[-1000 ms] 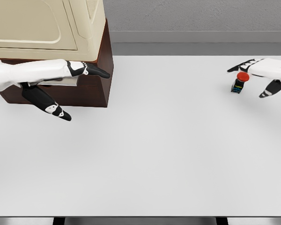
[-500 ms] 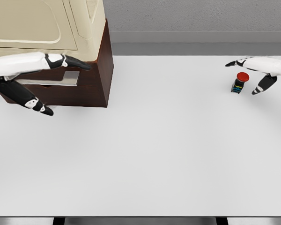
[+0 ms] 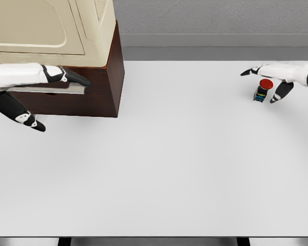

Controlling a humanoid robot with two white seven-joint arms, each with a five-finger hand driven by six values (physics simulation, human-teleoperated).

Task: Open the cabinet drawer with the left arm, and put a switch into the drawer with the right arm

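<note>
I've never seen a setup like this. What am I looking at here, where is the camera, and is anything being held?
This is a simulator's render, seen from a camera on a humanoid robot's head, looking down at a white table. The white arms with dark fingers are its own. The left hand reaches at the handle of a brown drawer under a cream cabinet. The right hand, fingers spread, is poised around a small red-topped switch standing on the table. Nothing is clearly held.

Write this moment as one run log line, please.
left hand: open, at drawer handle | drawer: closed | right hand: open, around switch | switch: on table
</note>
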